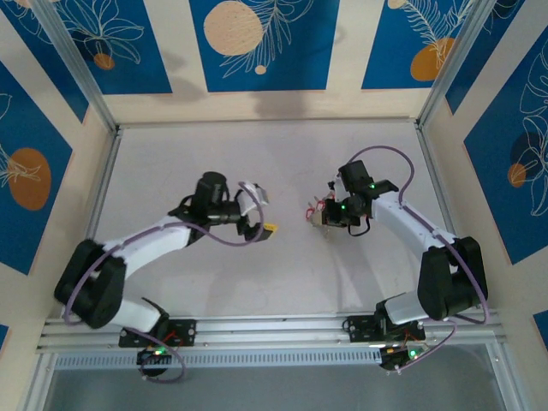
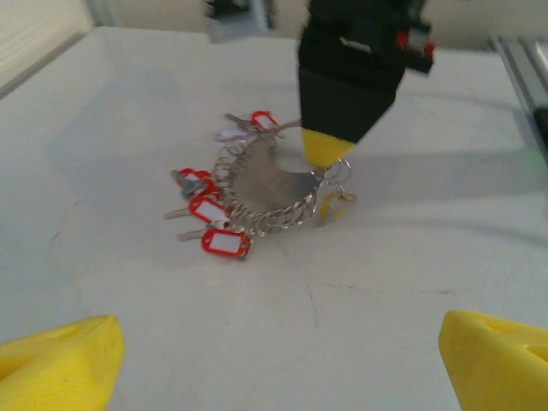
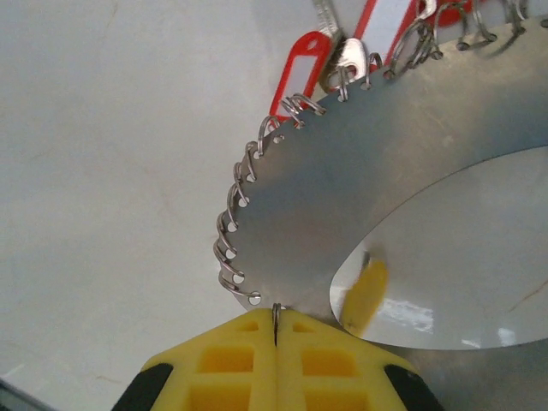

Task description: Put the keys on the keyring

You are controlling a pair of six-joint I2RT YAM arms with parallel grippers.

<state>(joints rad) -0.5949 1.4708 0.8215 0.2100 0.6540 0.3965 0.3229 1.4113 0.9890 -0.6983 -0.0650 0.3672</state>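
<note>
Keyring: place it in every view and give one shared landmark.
Top external: keyring right of centre, at the right pincer tip.
Left wrist: keyring at centre, red tags on its left.
Right wrist: keyring upper right.
Landmark: right pincer's yellow fingertips shut on its rim.

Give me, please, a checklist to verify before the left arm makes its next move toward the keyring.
1. Right gripper shut on the rim of the keyring: ok.
2. Left gripper open, nothing between its fingers: ok.
3. Bare table between left gripper and keyring: ok.
4. Red-tagged keys lie at the keyring's side away from the right gripper: ok.
5. Every key hooked on the keyring: cannot tell.
6. Left gripper holds a key to add: not ok.
</note>
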